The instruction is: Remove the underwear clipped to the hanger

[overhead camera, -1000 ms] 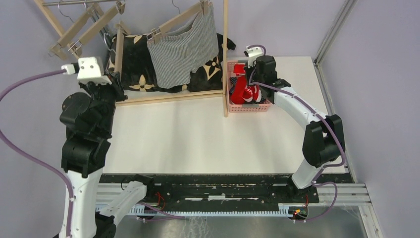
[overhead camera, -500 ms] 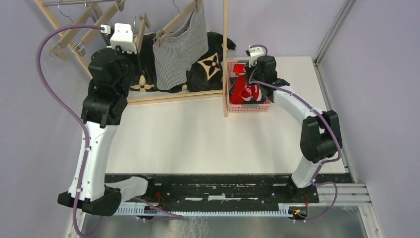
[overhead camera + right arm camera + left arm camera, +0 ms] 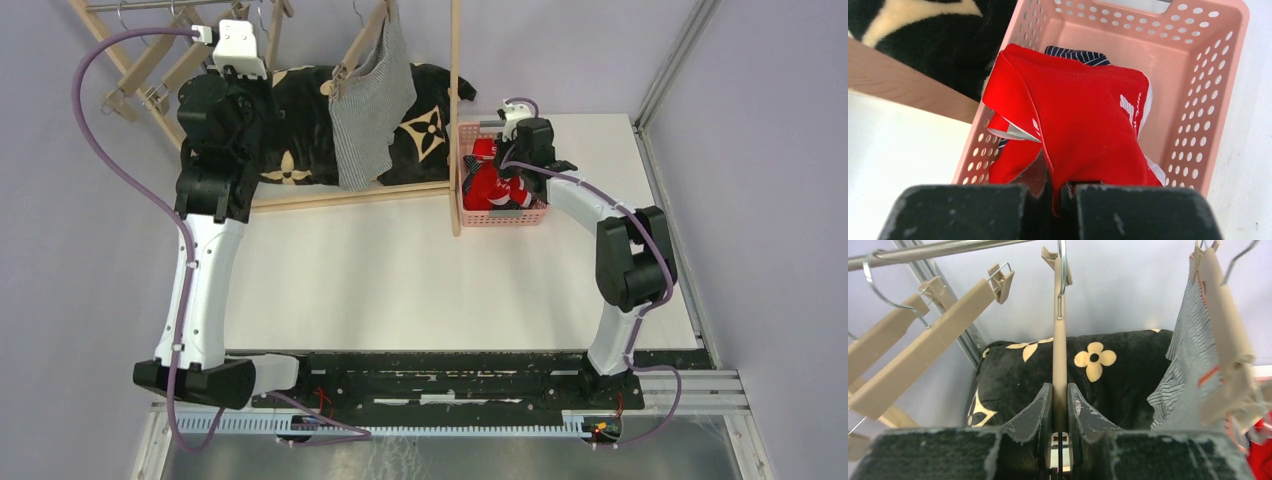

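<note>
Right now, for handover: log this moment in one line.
left gripper shut on wooden hanger | right gripper shut on red boxers in pink basket | grey striped boxers clipped

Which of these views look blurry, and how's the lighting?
Left wrist view: the grey striped shorts at right are smeared, the bare hanger in the left gripper sharp. Right wrist view: the red shorts are crisp, the right gripper dark and soft. Top view: even light, faint sheen on the table.

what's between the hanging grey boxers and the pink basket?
A wooden post of the rack stands upright between the grey striped boxers and the pink basket; the top external view shows it.
</note>
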